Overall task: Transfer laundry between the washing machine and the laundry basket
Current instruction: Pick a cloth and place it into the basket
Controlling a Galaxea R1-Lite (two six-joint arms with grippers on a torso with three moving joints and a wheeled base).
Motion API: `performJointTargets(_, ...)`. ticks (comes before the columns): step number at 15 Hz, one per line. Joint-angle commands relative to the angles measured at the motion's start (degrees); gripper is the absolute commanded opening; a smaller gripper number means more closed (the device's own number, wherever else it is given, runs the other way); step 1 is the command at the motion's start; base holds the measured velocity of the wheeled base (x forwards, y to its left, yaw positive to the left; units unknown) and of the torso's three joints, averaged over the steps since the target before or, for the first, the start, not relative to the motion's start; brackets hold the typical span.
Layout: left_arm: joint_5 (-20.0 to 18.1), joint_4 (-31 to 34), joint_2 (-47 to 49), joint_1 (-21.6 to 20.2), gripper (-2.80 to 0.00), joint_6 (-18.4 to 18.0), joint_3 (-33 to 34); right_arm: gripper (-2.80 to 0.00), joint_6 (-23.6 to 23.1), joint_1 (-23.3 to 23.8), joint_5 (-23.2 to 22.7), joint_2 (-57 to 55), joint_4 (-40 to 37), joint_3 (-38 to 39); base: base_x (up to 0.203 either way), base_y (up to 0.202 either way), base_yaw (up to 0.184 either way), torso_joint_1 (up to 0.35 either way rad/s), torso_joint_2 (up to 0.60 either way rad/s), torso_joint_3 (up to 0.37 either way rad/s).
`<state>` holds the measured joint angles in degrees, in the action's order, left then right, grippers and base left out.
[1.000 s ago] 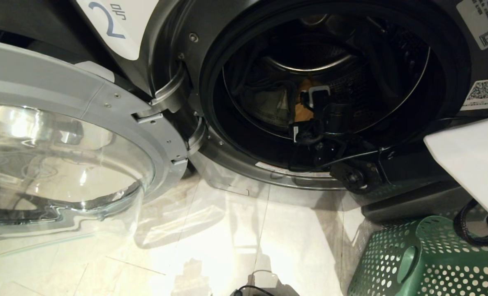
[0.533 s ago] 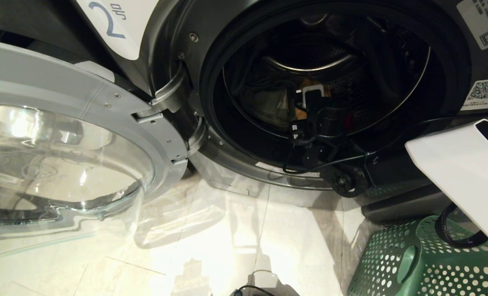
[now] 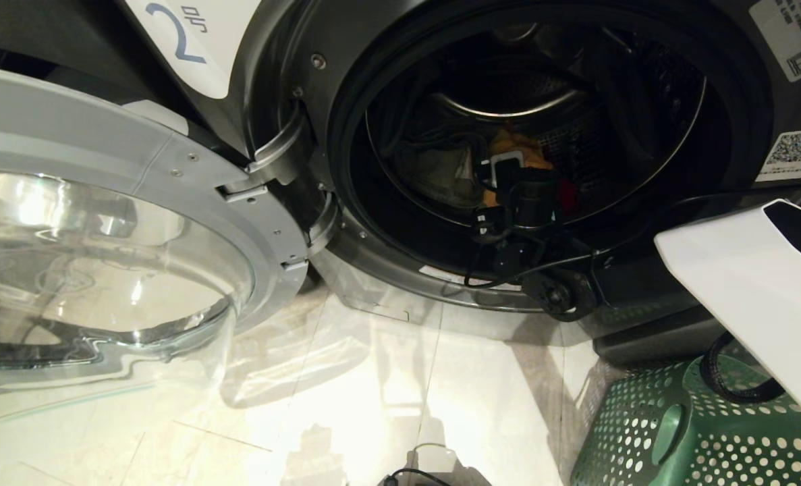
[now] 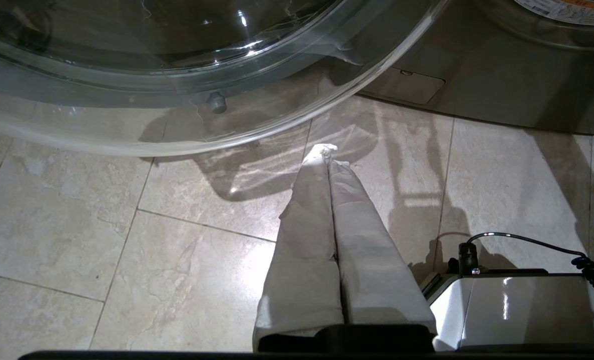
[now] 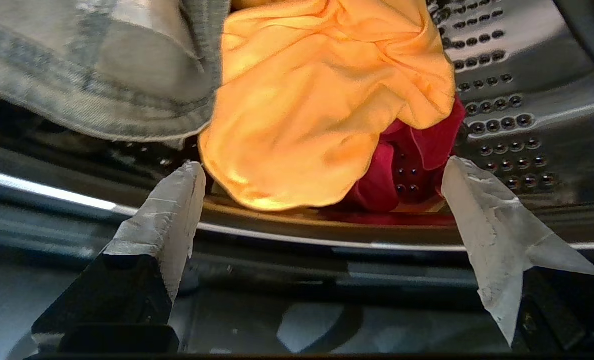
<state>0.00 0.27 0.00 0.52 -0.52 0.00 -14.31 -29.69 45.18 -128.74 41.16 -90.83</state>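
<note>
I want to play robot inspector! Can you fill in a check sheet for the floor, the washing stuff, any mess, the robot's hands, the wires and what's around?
Surface: pale tiled floor, glossy with reflections.
Job's things: washing machine marked 2, its glass door swung open; yellow-orange garment, red garment and denim jeans lie in the drum; green laundry basket stands on the floor at the robot's right.
Clutter: nothing seen.
Grippers: right end effector open, inside the drum, aimed at the yellow-orange garment, not touching it; left end effector shut, parked over the floor.
Cables: black cable looping over the basket.
Surroundings: QR sticker on the washer front.
</note>
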Motion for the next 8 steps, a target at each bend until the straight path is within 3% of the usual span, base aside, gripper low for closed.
performJointTargets(1, 0.00, 0.00, 0.09, 0.00, -2.80, -0.08, 0.00, 0.00, 1.61, 1.34, 0.20, -2.32, -2.24, -3.61, 0.000, 0.000, 0.000, 0.000, 0.00, 0.000)
performJointTargets(8, 0.00, 0.00, 0.09, 0.00, -2.80, -0.02, 0.00, 0.00, 10.02, 4.38, -2.73, -6.61, -7.22, -8.25, 0.000, 0.000, 0.000, 0.000, 0.00, 0.000)
